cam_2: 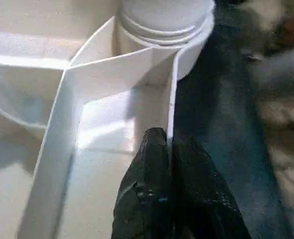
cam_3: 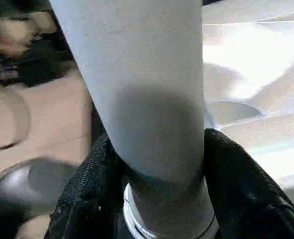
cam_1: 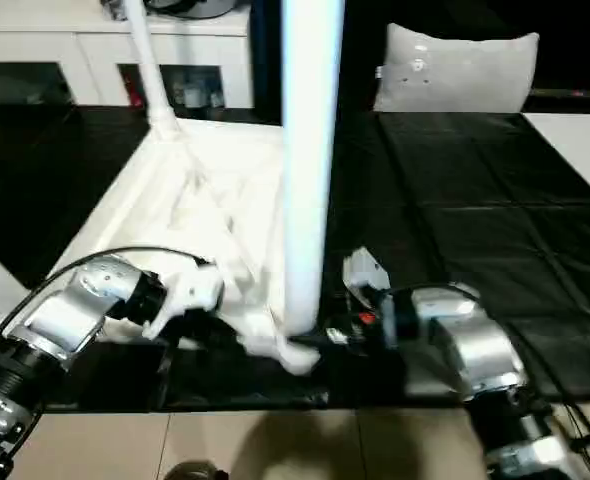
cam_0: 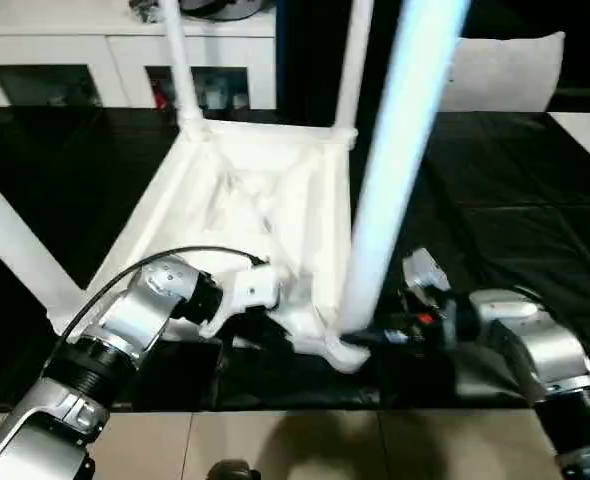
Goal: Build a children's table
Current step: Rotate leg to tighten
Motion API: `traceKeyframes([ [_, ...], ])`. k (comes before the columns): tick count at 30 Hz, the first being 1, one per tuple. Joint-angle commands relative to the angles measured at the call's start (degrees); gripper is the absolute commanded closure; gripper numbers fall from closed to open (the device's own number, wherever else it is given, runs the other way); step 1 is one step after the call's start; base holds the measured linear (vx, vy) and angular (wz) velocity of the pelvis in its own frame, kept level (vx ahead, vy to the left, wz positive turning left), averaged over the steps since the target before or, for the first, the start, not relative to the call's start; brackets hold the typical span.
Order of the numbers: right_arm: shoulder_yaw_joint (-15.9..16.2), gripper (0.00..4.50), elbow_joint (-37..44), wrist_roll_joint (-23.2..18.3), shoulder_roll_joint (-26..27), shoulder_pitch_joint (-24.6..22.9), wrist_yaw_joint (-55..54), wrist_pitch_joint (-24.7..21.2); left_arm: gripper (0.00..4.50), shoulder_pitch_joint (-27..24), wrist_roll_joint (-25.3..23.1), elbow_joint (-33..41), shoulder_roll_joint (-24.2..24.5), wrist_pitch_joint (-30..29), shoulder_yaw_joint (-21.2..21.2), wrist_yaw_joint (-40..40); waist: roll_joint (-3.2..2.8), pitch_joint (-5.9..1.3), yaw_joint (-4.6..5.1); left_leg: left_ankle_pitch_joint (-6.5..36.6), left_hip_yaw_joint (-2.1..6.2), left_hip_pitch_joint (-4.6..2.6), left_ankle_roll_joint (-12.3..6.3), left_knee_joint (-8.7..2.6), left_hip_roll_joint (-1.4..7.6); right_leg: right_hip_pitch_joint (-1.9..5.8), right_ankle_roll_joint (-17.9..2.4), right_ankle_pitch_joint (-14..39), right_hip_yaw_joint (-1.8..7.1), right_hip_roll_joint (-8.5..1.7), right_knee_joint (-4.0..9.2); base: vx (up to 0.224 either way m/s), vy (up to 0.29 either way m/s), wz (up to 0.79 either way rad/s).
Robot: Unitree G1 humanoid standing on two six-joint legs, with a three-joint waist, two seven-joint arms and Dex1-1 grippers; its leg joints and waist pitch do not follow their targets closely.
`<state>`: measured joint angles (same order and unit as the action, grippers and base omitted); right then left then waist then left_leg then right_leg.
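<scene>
The children's table top (cam_0: 265, 200) lies upside down on a black mat, ribbed underside up. Three legs stand in its sockets: far left (cam_0: 175, 60), far right (cam_0: 353, 60) and the near-right corner leg (cam_0: 395, 150). Another leg (cam_0: 15, 250) slants up at the near left. My left gripper (cam_2: 169, 137) is shut on the thin rim wall of the top, close to the near-right socket (cam_2: 164, 20). Around the base of the near-right leg (cam_3: 147, 99), just above the socket, sits my right gripper (cam_3: 157, 149), one black finger (cam_3: 246, 179) pressed against each side.
A grey-white cushion (cam_1: 455, 70) stands at the back right. A white cabinet (cam_0: 95, 50) runs along the back left. The black mat (cam_0: 515, 220) stretches to the right of the top, with beige floor (cam_0: 275, 440) at its near edge.
</scene>
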<state>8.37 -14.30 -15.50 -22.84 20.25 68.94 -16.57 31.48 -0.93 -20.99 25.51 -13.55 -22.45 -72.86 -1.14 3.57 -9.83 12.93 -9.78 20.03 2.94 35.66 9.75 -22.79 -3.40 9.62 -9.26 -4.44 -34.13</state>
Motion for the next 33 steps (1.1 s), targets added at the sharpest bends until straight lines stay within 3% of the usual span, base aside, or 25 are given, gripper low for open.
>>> traceKeyframes([
  [1, 0.7, 2.51, -0.6, 1.2, 2.3, 0.7, -6.1, -1.8, 4.5, 0.4, 1.1, 2.4, -3.3, -2.1, 0.4, 3.4, 0.45, -3.53, 0.71, 7.8, 1.6, -0.36, -1.69, -4.68, 3.75, 3.14, -0.5, 29.3, 4.03, -6.23, 6.63, 0.0, 0.0, 0.0],
  [2, -0.4, 2.52, -1.2, 2.2, 5.3, 1.2, -12.7, -3.4, 4.5, 0.7, 0.7, 2.5, -5.5, -4.8, 1.6, 7.8, 0.57, -3.44, 1.73, 8.1, 1.8, -0.08, -1.21, -4.76, 3.57, 3.46, 1.2, 31.3, 3.56, -6.22, 7.04, 0.0, 0.0, 0.0],
  [4, -1.2, 2.53, -2.1, 3.6, 8.5, 1.9, -19.7, -4.7, 4.5, 1.7, 0.2, 1.6, -8.5, -6.8, 2.8, 13.0, 0.7, -3.41, 2.91, 9.2, 2.03, -0.02, -0.99, -4.76, 3.55, 3.61, 2.4, 32.1, 3.09, -6.25, 7.56, 0.0, 0.0, 0.0],
  [6, -1.6, 2.54, -2.9, 4.6, 10.4, 2.4, -23.8, -5.2, 4.5, 2.3, 0.0, 1.0, -10.2, -8.0, 3.4, 15.6, 0.26, -3.58, 3.87, 9.1, 2.03, -0.19, -1.48, -4.73, 3.57, 3.74, 1.9, 30.5, 2.86, -6.29, 7.69, 0.0, 0.0, 0.0],
  [9, -4.0, 2.55, -5.2, 5.7, 15.1, 3.8, -33.9, -6.5, 4.5, 3.8, -0.4, -0.2, -14.1, -10.7, 4.7, 21.7, 0.32, -3.66, 4.73, 8.3, 2.08, -0.19, -1.8, -4.82, 3.81, 3.67, 0.6, 26.8, 3.12, -6.35, 7.43, 0.0, 0.0, 0.0],
  [11, -5.1, 2.55, -6.7, 6.6, 17.7, 4.6, -39.2, -6.3, 4.5, 4.8, -0.9, -1.2, -16.5, -11.5, 5.8, 26.0, 0.05, -3.81, 4.77, 6.8, 1.99, -0.01, -2.21, -4.81, 3.74, 3.7, -0.5, 24.4, 3.42, -6.32, 6.98, 0.0, 0.0, 0.0],
  [13, -6.1, 2.55, -7.3, 7.1, 19.6, 4.9, -42.5, -5.8, 4.5, 5.4, -1.4, -1.3, -18.3, -12.6, 6.4, 28.4, 0.15, -3.92, 4.7, 5.5, 1.93, -0.12, -2.54, -4.79, 3.89, 3.65, -1.4, 22.3, 3.63, -6.39, 6.67, 0.0, 0.0, 0.0],
  [15, -6.8, 2.55, -7.9, 7.3, 21.0, 5.2, -44.6, -3.5, 4.5, 6.0, -1.7, -1.4, -19.9, -12.7, 6.7, 30.3, 0.08, -4.3, 4.4, 2.8, 1.91, 0.26, -3.31, -4.68, 3.97, 4.02, -2.7, 17.5, 3.91, -6.44, 5.81, 0.0, 0.0, 0.0],
  [16, -6.9, 1.99, -7.9, 7.3, 21.0, 5.3, -44.7, -3.4, 4.5, 6.0, -1.8, -1.4, -19.9, -12.7, 6.6, 30.4, 0.09, -4.44, 4.28, 1.7, 1.94, 0.3, -3.71, -4.66, 4.04, 4.06, -3.1, 15.6, 4.02, -6.42, 5.44, 0.0, 0.0, 0.0],
  [17, -7.6, 1.85, -8.1, 7.4, 21.4, 5.5, -45.7, -2.3, 4.5, 5.9, -2.0, -1.0, -19.9, -12.6, 6.2, 30.4, -0.18, -4.53, 4.25, -0.1, 2.05, 0.44, -4.46, -4.62, 4.28, 4.04, -4.4, 11.8, 4.19, -6.38, 4.79, 0.0, 0.0, 0.0],
  [20, -7.7, 1.55, -7.3, 7.9, 20.4, 5.3, -45.5, -1.8, 4.5, 5.2, -2.0, 0.0, -18.7, -12.3, 5.4, 28.6, -0.13, -4.8, 4.13, -2.8, 1.92, 0.68, -6.34, -4.25, 4.15, 4.18, -6.8, 5.7, 4.31, -6.44, 3.86, 0.0, 0.0, 0.0],
  [26, -7.7, 1.1, -5.5, 8.6, 17.1, 4.1, -42.5, 0.2, 4.5, 4.1, -1.6, 0.6, -16.8, -11.9, 5.6, 26.6, -0.43, -4.69, 3.94, -2.7, 1.9, 0.51, -7.6, -4.17, 4.5, 3.94, -8.2, 3.9, 4.32, -6.32, 3.54, 0.0, 0.0, 0.0],
  [31, -7.5, 0.66, -3.1, 7.1, 11.0, 2.9, -33.4, 2.3, 4.5, 2.6, -0.8, 1.3, -13.6, -9.5, 4.5, 21.2, -0.36, -4.54, 3.49, -0.7, 1.76, 0.5, -7.38, -4.22, 4.37, 4.09, -7.6, 6.3, 4.3, -6.29, 3.93, 0.0, 0.0, 0.0],
  [33, -6.2, 0.57, -2.0, 5.8, 4.9, 2.1, -23.6, 4.7, 4.5, 1.6, -0.4, 1.7, -11.0, -7.8, 3.1, 16.3, -0.21, -4.53, 2.89, 0.7, 1.63, 0.41, -7.4, -4.21, 4.29, 4.28, -6.5, 8.9, 4.32, -6.34, 4.27, 0.0, 0.0, 0.0],
])
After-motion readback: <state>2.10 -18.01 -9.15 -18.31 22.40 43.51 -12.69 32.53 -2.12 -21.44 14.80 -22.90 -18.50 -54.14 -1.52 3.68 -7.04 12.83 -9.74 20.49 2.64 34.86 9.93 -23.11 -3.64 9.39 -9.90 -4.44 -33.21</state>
